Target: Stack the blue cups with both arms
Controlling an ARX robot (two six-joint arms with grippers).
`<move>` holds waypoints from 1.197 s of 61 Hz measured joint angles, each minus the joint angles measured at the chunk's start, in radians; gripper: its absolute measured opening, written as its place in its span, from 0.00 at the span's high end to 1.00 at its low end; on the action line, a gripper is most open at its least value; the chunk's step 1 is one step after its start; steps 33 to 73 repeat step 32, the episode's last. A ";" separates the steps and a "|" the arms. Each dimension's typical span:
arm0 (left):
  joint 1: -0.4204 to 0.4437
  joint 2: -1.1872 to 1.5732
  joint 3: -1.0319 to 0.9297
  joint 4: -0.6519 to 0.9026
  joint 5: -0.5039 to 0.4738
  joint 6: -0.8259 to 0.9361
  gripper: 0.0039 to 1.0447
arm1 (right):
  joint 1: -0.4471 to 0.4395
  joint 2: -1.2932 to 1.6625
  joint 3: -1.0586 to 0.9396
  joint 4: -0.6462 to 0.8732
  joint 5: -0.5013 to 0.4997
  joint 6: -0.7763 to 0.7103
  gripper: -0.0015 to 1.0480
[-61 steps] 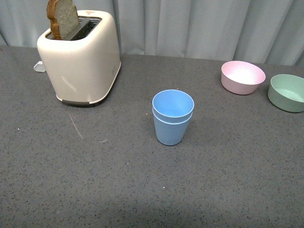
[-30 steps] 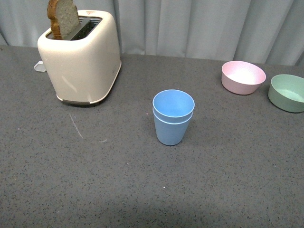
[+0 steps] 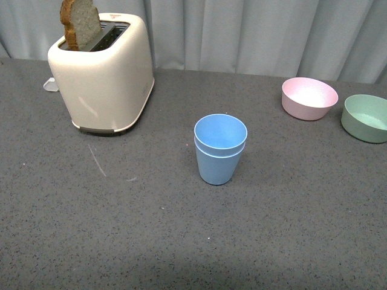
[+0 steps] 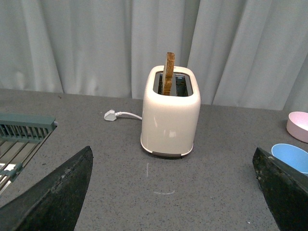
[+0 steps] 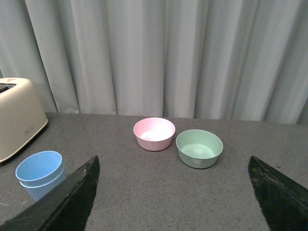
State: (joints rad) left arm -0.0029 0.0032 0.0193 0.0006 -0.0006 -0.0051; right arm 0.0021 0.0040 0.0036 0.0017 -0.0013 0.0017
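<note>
Front view, blue cups (image 3: 220,149): nested one inside the other, upright, mid-table (image 3: 121,229), right of the toaster (image 3: 103,72) with its bread slice (image 3: 79,23); pink bowl (image 3: 309,98) and green bowl (image 3: 364,117) far right; no arm visible.

Left wrist view, left gripper (image 4: 173,192): spread wide, empty; toaster between the fingers (image 4: 53,197); cup rim (image 4: 290,157) at the edge.

Right wrist view, right gripper (image 5: 173,192): spread wide, empty; stacked cups (image 5: 40,173) near one finger (image 5: 67,199), both bowls beyond.
</note>
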 joint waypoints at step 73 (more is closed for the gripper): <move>0.000 0.000 0.000 0.000 0.000 0.000 0.06 | 0.000 0.000 0.000 0.000 0.000 0.000 0.09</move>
